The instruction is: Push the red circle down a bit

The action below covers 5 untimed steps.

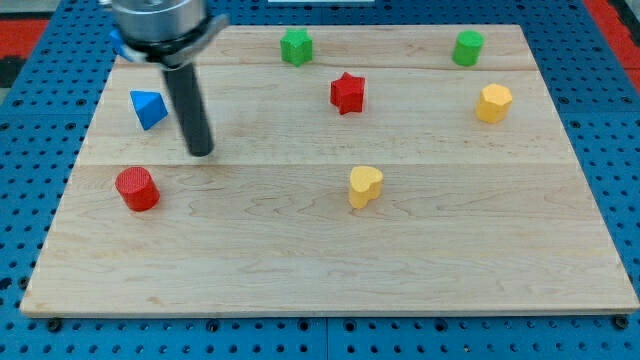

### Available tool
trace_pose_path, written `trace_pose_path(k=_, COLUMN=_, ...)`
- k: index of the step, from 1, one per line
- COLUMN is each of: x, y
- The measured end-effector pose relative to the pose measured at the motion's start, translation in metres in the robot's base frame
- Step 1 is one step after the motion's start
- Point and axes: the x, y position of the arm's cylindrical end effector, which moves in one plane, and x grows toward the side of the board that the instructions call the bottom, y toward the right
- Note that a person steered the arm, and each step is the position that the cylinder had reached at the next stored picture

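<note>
Red circle block [137, 189] sits left-centre on the wooden board [330, 260]; my tip [201, 152], a bare dark rod with no pincer, is just up-right of it, not touching, blue triangular block [148, 108] upper left

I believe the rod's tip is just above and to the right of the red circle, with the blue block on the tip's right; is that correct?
Not quite: in the camera view the blue block lies to the left of my tip, not its right. The rest holds: my tip is just above and to the right of the red circle, not touching it.
</note>
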Motion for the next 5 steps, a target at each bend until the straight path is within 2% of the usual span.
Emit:
trace_pose_path(k=1, x=0.034, y=-0.031)
trace_pose_path(k=3, x=0.021, y=-0.050)
trace_pose_path(k=5, x=0.081, y=-0.060)
